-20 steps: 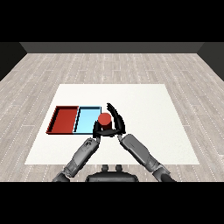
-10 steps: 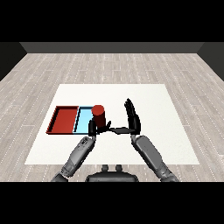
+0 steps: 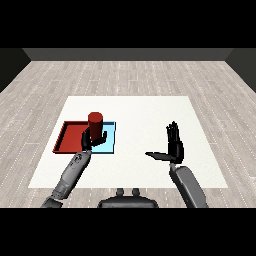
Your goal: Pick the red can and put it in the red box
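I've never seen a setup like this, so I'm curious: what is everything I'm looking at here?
Table: one, white, middle of a grey plank floor.
Red tray: one, red, left part of the table.
Light blue tray: one, light blue, right beside the red tray, touching it.
Red can: one, red, upright, held in the left hand at about the border between the two trays.
Left hand: one, black on a grey forearm, fingers curled round the can.
Right hand: one, black on a grey forearm, over the right part of the table, fingers straight and thumb out to the side, holding nothing.
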`<state>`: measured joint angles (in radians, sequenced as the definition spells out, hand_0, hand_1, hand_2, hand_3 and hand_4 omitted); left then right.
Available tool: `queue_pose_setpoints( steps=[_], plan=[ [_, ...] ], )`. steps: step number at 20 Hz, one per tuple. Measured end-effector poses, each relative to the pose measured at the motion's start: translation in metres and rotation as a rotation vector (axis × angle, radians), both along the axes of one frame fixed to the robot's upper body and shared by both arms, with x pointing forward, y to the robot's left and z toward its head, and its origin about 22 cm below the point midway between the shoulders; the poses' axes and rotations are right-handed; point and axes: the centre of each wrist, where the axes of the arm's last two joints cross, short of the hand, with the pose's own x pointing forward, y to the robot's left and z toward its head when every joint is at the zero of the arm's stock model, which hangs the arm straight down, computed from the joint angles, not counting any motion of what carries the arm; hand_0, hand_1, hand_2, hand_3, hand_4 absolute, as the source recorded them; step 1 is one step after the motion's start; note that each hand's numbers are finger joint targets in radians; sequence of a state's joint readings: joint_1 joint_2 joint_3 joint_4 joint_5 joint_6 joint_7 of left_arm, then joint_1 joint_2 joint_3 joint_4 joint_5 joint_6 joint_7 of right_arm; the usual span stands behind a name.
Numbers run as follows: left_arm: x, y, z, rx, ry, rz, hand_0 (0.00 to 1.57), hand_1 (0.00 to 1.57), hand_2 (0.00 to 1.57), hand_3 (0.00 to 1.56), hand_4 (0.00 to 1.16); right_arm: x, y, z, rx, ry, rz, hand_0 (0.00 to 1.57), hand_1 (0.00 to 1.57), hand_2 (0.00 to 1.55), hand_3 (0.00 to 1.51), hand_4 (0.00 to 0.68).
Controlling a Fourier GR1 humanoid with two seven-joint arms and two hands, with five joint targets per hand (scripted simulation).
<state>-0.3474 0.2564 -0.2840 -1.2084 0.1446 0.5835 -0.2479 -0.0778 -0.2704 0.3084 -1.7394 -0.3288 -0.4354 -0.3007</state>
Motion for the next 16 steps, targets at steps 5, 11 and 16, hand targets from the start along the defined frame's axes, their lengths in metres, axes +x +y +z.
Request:
queue_pose_setpoints(
  steps=[5, 11, 16],
  plan=[
    [0.009, 0.057, 0.002, 0.077, 0.060, 0.113, 1.57, 1.57, 1.57, 1.49, 1.12, -0.005, -0.033, -0.013, -0.039, 0.037, -0.056, 0.00, 0.00, 0.00, 0.00, 0.000],
    [0.024, 0.112, -0.008, 0.154, 0.173, 0.221, 1.57, 1.57, 1.55, 1.47, 1.09, -0.006, -0.049, -0.026, -0.072, 0.085, -0.116, 0.00, 0.00, 0.00, 0.00, 0.000],
    [0.038, 0.135, -0.021, 0.208, 0.282, 0.294, 1.57, 1.57, 1.57, 1.50, 1.05, 0.001, -0.049, -0.030, -0.099, 0.122, -0.141, 0.00, 0.00, 0.00, 0.00, 0.000]
  ],
)
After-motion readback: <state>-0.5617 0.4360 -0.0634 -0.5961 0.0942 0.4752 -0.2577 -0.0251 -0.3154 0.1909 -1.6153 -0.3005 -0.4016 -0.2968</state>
